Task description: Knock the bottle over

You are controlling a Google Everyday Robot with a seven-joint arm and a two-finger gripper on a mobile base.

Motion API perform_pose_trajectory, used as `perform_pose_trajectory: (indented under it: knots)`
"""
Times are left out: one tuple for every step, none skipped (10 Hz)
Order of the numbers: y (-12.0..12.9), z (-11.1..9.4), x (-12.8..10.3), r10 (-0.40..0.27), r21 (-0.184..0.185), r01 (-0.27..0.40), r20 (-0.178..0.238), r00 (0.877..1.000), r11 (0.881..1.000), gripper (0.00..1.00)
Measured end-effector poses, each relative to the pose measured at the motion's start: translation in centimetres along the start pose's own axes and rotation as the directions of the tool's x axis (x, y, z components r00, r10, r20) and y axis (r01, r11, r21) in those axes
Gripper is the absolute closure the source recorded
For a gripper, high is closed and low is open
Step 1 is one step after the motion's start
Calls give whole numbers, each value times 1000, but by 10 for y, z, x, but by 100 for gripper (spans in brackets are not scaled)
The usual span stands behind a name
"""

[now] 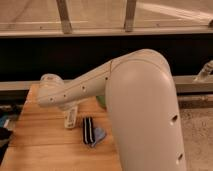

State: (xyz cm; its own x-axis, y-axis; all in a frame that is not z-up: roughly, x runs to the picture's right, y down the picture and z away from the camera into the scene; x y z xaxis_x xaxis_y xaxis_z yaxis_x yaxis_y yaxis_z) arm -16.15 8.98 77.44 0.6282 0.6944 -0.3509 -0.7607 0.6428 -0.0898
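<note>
Wooden table [45, 145]: one striped object [88, 130], jaws [71, 119] nearby.

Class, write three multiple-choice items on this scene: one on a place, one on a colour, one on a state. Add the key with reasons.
1. The end effector is
A. over the left part of the light brown wooden table
B. past the table's right edge
C. up against the windows

2. The big curved robot arm is
A. black
B. white
C. green

3. The black-and-white striped flat object is
A. lifted in the air
B. lying on the table
C. resting on top of the arm

Key: 1 A, the arm ends over the table's left side. 2 B, its shell is white throughout. 3 B, it rests flat on the wood in front of the arm.
</note>
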Motion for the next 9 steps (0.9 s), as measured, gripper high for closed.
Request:
perform_pose_trajectory:
  knots:
    - [-15, 2, -2, 28, 28, -28, -1, 1000, 999, 30]
    - [-32, 1, -3, 65, 27, -66, 12, 998, 997, 30]
    - [-56, -5, 0, 113, 25, -114, 29, 993, 993, 30]
    - [-73, -14, 4, 157, 17, -158, 50, 986, 987, 30]
    - [-90, -25, 14, 207, 6, -208, 78, 975, 978, 30]
    - [-103, -30, 26, 244, 2, -246, 90, 965, 969, 30]
    - [-116, -34, 44, 298, -9, -299, 104, 949, 954, 30]
    - [-126, -36, 57, 334, -11, -335, 109, 936, 942, 30]
    - [-128, -37, 62, 348, -17, -349, 115, 930, 937, 30]
